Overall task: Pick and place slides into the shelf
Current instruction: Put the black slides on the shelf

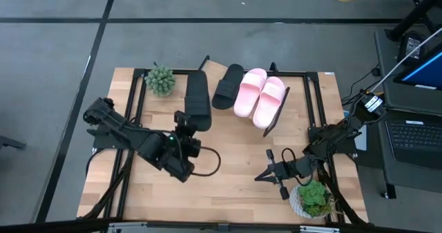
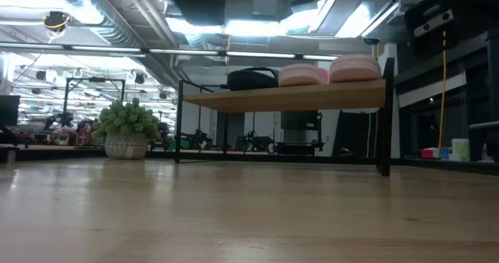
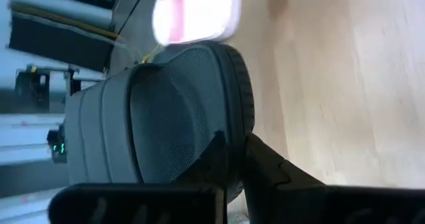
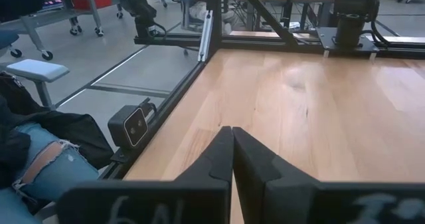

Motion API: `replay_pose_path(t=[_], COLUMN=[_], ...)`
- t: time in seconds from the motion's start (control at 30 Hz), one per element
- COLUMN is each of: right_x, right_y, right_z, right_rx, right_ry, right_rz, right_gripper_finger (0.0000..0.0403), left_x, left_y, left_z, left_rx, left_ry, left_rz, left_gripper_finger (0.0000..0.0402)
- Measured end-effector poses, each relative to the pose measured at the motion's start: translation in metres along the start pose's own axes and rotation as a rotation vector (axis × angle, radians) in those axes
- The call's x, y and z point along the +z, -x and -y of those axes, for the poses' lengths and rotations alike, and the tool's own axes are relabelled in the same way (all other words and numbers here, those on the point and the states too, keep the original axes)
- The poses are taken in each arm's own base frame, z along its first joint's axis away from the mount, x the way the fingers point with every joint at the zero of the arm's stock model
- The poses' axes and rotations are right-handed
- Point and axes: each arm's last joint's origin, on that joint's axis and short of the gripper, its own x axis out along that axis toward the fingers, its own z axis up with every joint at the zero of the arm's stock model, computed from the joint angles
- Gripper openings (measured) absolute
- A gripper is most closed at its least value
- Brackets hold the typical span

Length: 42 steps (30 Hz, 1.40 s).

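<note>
My left gripper point(image 1: 185, 121) is shut on a black slide point(image 1: 198, 98), which lies lengthwise toward the far edge, just left of the shelf. In the left wrist view this slide point(image 3: 166, 111) fills the middle and left of the frame. The shelf point(image 2: 312, 97) carries a second black slide point(image 1: 228, 86) point(image 2: 251, 78) and two pale pink slides point(image 1: 250, 91) point(image 1: 270, 100), resting on its board; its left part is bare. My right gripper point(image 1: 261, 177) point(image 4: 231, 134) is shut on nothing, low over the table near the right near corner. My left gripper pinches the black slide at its near end point(image 3: 229, 127), one finger point(image 3: 216, 161) over the textured face and the other point(image 3: 269, 174) outside the ribbed edge. The fingers come from the table's near side, along the slide. The slide is lifted clear of the table and points toward the far edge.
A small potted plant point(image 1: 161, 79) point(image 2: 129, 126) stands at the far left, beside the held slide. Another plant point(image 1: 314, 198) sits by my right gripper. Black frame rails run along the table edges. A person's knee in torn jeans point(image 4: 40, 164) shows beyond the table edge.
</note>
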Motion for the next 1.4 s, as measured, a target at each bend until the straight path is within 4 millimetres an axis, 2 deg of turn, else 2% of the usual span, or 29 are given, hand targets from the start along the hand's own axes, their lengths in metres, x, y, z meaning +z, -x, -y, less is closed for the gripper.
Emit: replay_pose_path(t=[0.13, 0.27, 0.5, 0.67, 1.07, 1.4], right_x=[0.000, 0.000, 0.000, 0.000, 0.002, 0.002], right_y=[0.000, 0.000, 0.000, 0.000, 0.000, -0.002], right_z=[0.000, 0.000, 0.000, 0.000, 0.001, 0.005], right_rx=[0.000, -0.001, -0.002, -0.002, -0.010, -0.032], right_ry=[0.003, -0.002, -0.002, -0.004, -0.015, -0.018], right_rz=[0.000, 0.000, -0.004, -0.002, 0.016, 0.018], right_gripper_finger=[0.0012, 0.0012, 0.0012, 0.0012, 0.0012, 0.0012], left_x=[-0.015, -0.028, -0.049, -0.067, -0.082, -0.090], left_y=[-0.020, -0.035, -0.055, -0.071, -0.115, -0.132], left_z=[0.011, 0.008, -0.023, -0.043, -0.058, -0.072], left_rx=[-0.017, -0.049, -0.135, -0.124, -0.152, -0.200], left_ry=[-0.066, -0.080, -0.111, -0.104, -0.147, -0.167], left_rz=[-0.002, 0.039, 0.161, 0.136, 0.105, 0.160], left_gripper_finger=[0.0012, 0.0012, 0.0012, 0.0012, 0.0012, 0.0012])
